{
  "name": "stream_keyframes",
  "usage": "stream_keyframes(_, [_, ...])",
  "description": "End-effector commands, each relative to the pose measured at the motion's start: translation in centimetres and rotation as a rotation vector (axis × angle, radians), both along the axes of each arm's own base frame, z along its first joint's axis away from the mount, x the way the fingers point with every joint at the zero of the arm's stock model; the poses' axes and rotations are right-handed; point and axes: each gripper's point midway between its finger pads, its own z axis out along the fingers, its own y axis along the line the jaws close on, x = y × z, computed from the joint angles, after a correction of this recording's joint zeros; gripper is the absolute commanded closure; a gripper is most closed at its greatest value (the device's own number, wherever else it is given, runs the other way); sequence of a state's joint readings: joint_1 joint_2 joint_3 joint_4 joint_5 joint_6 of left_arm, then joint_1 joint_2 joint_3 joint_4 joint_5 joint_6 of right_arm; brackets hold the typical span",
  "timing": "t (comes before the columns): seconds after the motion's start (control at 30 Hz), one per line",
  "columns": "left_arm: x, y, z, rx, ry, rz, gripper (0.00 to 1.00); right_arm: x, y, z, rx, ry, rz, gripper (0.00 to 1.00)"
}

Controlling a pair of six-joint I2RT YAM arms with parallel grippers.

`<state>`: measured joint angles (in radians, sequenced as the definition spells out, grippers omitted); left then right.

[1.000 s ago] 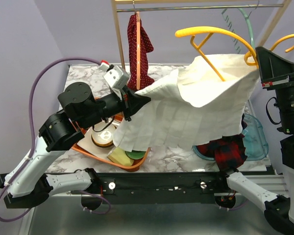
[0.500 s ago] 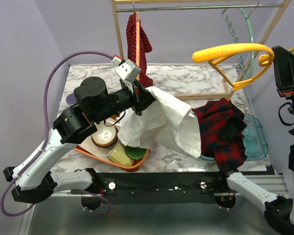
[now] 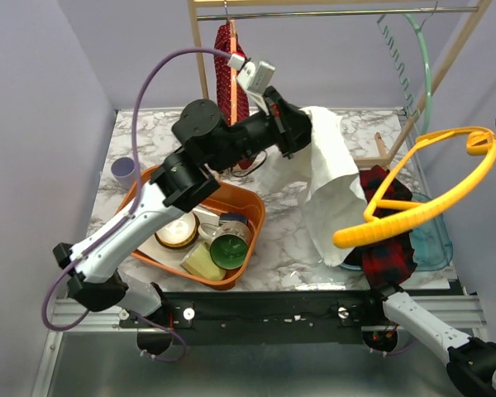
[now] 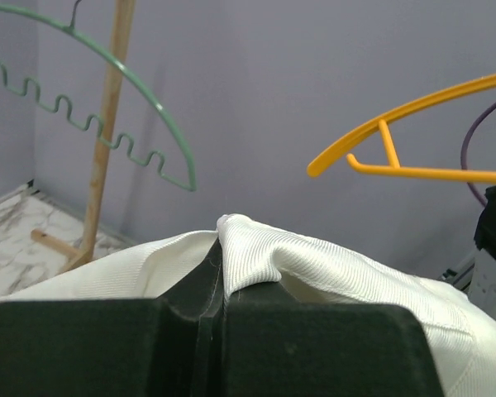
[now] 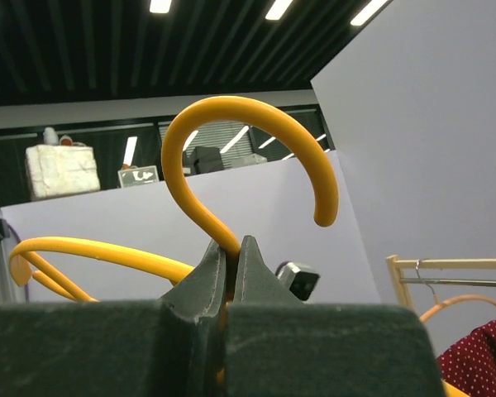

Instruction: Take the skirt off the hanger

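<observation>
The white skirt [image 3: 326, 178] hangs free of the hanger, held up over the table's middle by my left gripper [image 3: 302, 124], which is shut on its top edge [image 4: 256, 248]. The yellow hanger [image 3: 422, 203] is bare and tilted at the right, above the teal tray. My right gripper [image 5: 231, 248] is shut on the hanger's hook neck [image 5: 207, 215]; in the top view that gripper is cut off at the right edge. The hanger also shows in the left wrist view [image 4: 397, 149], apart from the skirt.
A red plaid garment [image 3: 388, 240] lies on the teal tray [image 3: 434, 236]. An orange bin [image 3: 252, 217] holds cups and a sponge. A red dotted garment [image 3: 231, 70] and a green hanger [image 3: 417, 62] hang on the wooden rack [image 3: 200, 58]. A lilac cup [image 3: 124, 172] stands far left.
The skirt has come fully off the hanger. My left arm swung up and to the right with the skirt. The hanger moved down and right, now bare.
</observation>
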<state>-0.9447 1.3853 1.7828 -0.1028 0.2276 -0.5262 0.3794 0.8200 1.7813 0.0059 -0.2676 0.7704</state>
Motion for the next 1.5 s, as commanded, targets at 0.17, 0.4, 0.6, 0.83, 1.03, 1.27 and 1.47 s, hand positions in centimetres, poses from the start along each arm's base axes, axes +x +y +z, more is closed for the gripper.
stream_keyframes(0.17, [-3.0,-5.9,7.8,-0.297,-0.031,-0.151,1.0,-4.2,-0.8,0.4,-0.033,-0.11,-0.008,1.0])
stream_keyframes(0.4, [-3.0,-12.0,0.9,-0.304,0.124,-0.236,1.0,-5.5,-1.3,0.4,-0.015,-0.117,0.007,0.99])
stream_keyframes(0.6, [-1.3,-17.6,-9.2,-0.214,0.278,-0.222,1.0,-5.1,-1.3,-0.3,-0.014,-0.095,0.009,0.99])
stream_keyframes(0.83, [2.7,-22.3,-18.8,-0.048,0.306,-0.088,1.0,-4.5,-1.1,-1.6,-0.034,-0.031,0.011,0.99])
stream_keyframes(1.03, [6.2,-25.7,-25.7,0.036,0.356,0.019,1.0,-4.4,-1.1,-2.1,-0.049,-0.012,-0.001,0.99])
stream_keyframes(1.27, [8.3,-27.9,-36.8,0.211,0.467,0.102,0.83,-3.5,-1.0,-3.2,-0.087,0.025,-0.037,0.99])
stream_keyframes(1.47, [7.2,-27.1,-38.1,0.27,0.471,0.075,0.45,-1.6,-0.7,-4.8,-0.1,0.089,-0.056,0.99])
